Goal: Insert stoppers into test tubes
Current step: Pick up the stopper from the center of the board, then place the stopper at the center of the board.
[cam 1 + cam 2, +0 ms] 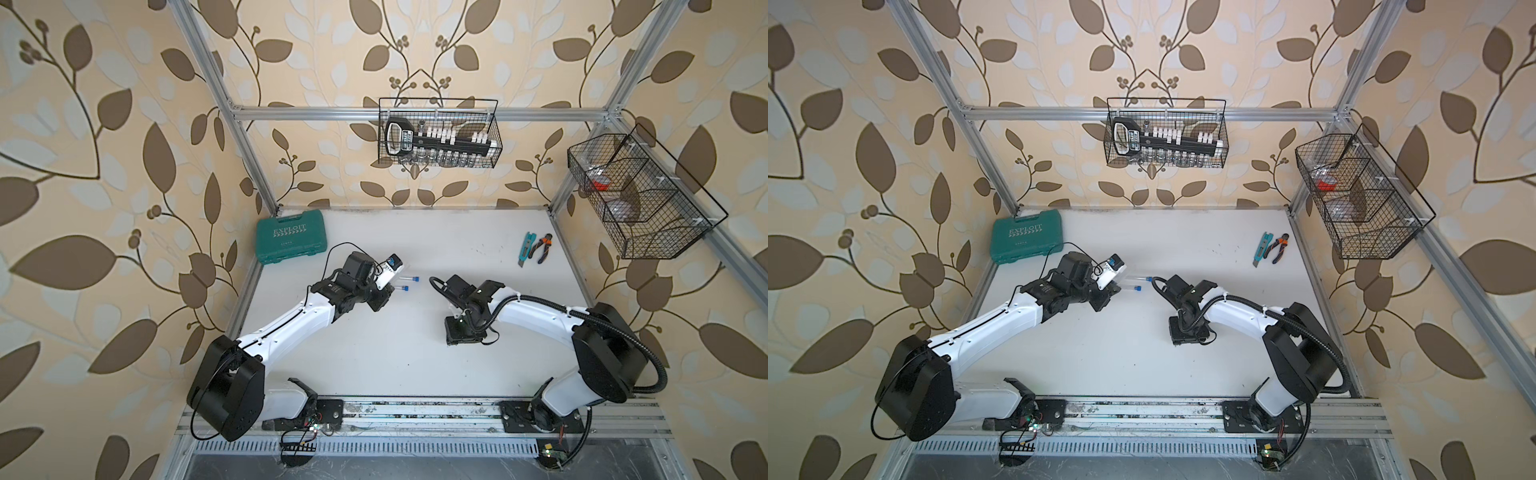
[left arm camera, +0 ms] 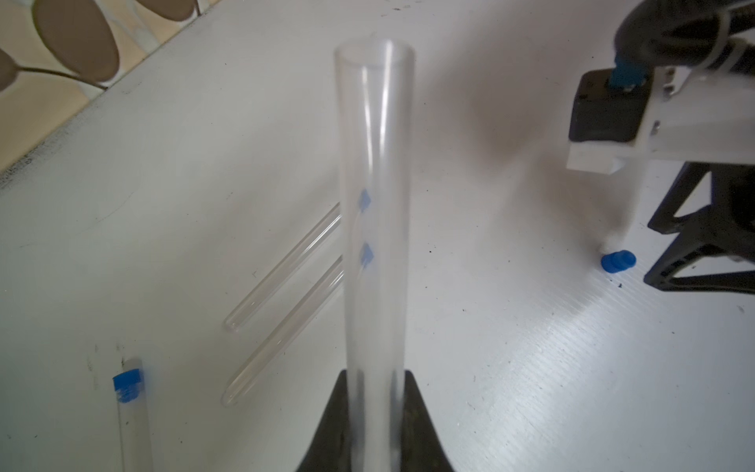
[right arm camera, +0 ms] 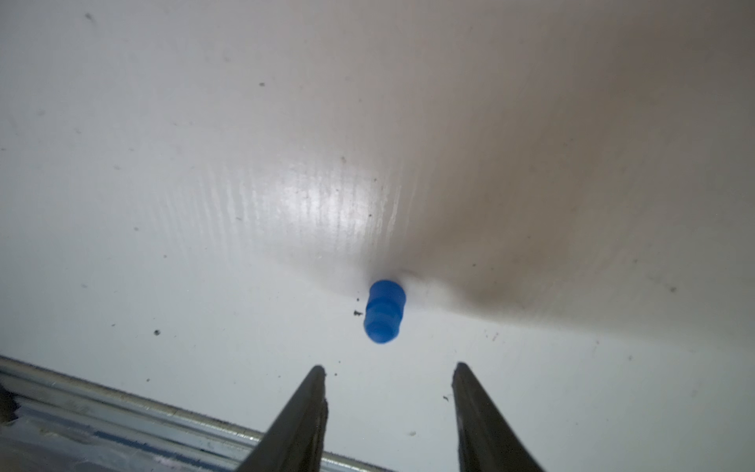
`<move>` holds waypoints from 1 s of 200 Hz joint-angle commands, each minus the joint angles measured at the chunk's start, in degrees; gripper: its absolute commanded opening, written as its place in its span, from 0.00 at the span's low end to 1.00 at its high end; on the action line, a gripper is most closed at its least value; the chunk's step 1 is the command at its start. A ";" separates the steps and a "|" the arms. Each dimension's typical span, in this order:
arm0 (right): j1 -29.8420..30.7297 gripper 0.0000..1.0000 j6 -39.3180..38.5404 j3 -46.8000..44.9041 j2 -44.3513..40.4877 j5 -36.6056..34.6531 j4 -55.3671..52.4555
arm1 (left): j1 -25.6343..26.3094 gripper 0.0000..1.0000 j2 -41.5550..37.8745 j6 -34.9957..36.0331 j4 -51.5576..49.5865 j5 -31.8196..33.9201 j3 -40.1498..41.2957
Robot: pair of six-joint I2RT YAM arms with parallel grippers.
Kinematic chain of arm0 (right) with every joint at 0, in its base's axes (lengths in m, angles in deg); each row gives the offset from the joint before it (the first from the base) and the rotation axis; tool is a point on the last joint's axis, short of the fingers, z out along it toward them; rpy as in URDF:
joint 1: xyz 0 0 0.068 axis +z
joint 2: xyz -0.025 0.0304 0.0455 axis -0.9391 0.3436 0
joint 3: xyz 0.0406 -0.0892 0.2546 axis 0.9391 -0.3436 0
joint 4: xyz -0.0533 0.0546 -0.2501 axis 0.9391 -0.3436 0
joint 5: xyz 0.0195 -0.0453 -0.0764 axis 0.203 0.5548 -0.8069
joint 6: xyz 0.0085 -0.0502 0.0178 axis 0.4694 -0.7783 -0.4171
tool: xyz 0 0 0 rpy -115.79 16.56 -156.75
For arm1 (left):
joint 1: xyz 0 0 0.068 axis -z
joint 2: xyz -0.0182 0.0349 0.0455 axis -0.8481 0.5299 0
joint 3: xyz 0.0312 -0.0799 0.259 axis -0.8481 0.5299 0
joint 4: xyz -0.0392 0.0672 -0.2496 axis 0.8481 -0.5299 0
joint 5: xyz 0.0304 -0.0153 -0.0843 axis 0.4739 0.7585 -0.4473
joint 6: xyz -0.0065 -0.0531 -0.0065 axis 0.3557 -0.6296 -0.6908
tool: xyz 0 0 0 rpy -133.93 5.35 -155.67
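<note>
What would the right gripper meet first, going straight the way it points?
The loose blue stopper, lying on the table just ahead of the right gripper, lined up with the gap between its open jaws. Nothing sits between. Depth is unclear: the tips might touch the table first.

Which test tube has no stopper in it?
The tube in the left gripper: its mouth is open; the three lying tubes carry blue stoppers.

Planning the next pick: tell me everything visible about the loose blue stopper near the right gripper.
The loose blue stopper is a stubby, bright-blue plug, plastic-looking, with a stepped body. It lies on its side on the white table, in no tube. The right gripper, open, stands short of it, not touching.
</note>
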 commanded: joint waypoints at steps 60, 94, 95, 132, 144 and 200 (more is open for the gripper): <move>0.99 0.30 -0.51 0.22 5.80 -3.16 3.77 | 0.16 0.00 -3.05 -4.02 0.15 -0.08 1.89; 0.99 0.22 -0.85 0.24 6.56 -4.14 3.74 | 0.17 0.00 -3.27 -3.93 -0.01 0.03 2.06; 0.99 0.22 -0.88 0.18 6.56 -4.15 3.71 | 0.17 0.00 -3.29 -3.93 -0.07 0.00 2.06; 0.99 0.11 -1.37 0.53 5.66 -6.27 2.07 | 0.17 0.00 -3.40 -3.72 -0.37 0.35 2.32; 0.91 0.10 -2.07 1.17 4.69 -8.70 0.24 | 0.17 0.00 -3.49 -3.55 -0.49 0.76 2.33; -0.61 0.07 -6.45 10.28 9.79 -29.02 -9.21 | 0.12 0.00 -4.23 -2.18 -2.50 5.92 2.67</move>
